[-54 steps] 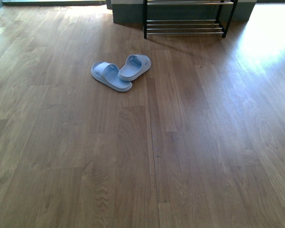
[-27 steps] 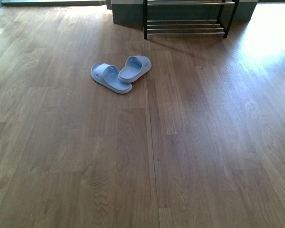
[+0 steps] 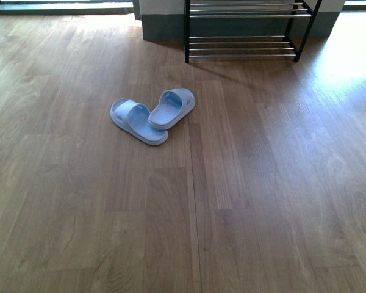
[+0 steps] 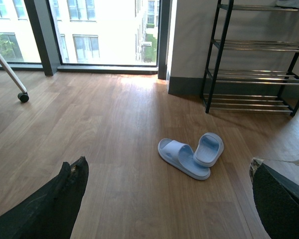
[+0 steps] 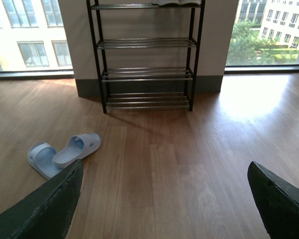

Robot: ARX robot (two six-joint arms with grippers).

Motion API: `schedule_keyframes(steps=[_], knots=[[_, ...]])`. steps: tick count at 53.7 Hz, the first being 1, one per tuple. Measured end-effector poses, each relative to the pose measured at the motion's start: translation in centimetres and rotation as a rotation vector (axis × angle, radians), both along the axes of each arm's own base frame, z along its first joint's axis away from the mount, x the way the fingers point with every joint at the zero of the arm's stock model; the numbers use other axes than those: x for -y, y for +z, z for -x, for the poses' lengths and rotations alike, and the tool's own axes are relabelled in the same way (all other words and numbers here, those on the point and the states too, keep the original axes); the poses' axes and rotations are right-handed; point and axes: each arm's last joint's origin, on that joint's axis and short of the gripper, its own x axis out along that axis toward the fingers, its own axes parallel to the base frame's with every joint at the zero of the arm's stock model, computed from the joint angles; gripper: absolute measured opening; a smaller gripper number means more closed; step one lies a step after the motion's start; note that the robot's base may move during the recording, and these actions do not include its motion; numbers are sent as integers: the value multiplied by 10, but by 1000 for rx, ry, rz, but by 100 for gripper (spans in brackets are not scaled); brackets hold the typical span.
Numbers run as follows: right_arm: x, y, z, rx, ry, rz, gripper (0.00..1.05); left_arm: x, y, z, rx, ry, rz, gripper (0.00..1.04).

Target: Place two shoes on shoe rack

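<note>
Since before, slides and shoe rack sit lower in front view. Slides overlap on floor before rack's left end. Both left claw and right claw spread wide, raised, facing rack.

slides on floor, touching | rack behind them, to the right

Our left gripper hangs with its jaws spread wide, empty. Our right gripper is spread just as wide, also empty.
</note>
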Motion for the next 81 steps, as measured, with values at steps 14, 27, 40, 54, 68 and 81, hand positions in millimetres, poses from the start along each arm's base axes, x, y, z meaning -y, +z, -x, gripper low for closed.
schedule_keyframes(steps=[14,27,40,54,68,81], knots=[[0,0,0,1,-3,0,96,0,0,0,0,-3,0,95],[0,0,0,0,2,0,96,0,0,0,0,-1,0,95],[0,0,0,0,0,0,96,0,0,0,0,-2,0,95],[0,0,0,0,1,0,96,0,0,0,0,-1,0,95],[0,0,0,0,-1,0,96,0,0,0,0,-3,0,95],[0,0,0,0,-6,0,96,0,0,0,0,-4,-1,95]])
